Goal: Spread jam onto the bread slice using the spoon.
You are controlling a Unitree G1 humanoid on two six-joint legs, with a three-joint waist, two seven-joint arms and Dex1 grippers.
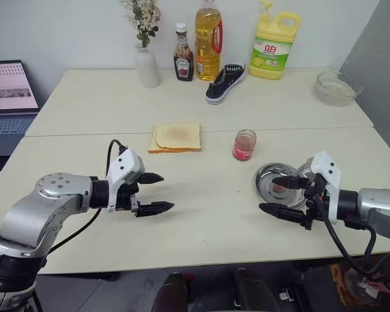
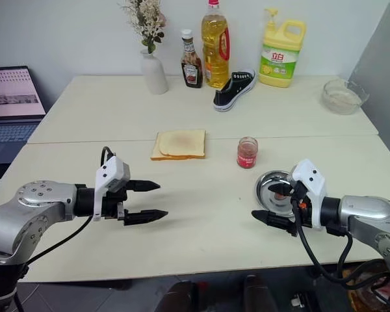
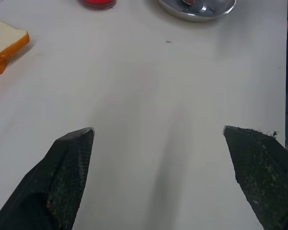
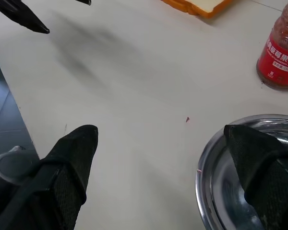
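Nothing of the spreading looks begun: every step, from picking up the spoon to scooping and spreading, appears left to do. Starting at the left, the left gripper (image 1: 156, 193) hangs over the front part of the surface (image 1: 201, 221) with its two black fingers spread wide and nothing between them. Farther along, toward the middle of the surface, lie two bread slices stacked one on the other; the top bread slice (image 1: 179, 135) has only a faint brownish patch at its centre, no red jam as far as can be seen. Next comes one small glass jar of jam (image 1: 244, 145), standing upright just beyond one round steel dish (image 1: 268, 179) near the front right edge. The spoon cannot be made out for certain; a small shape lies in the dish, partly behind the right gripper (image 1: 283, 196), which hovers at the dish with fingers wide apart and empty. Along the back edge stand one vase (image 1: 146, 65), one ketchup bottle (image 1: 183, 55), one oil bottle (image 1: 208, 40), one shoe (image 1: 225, 82), one yellow detergent jug (image 1: 273, 47) and one glass bowl (image 1: 337, 88).
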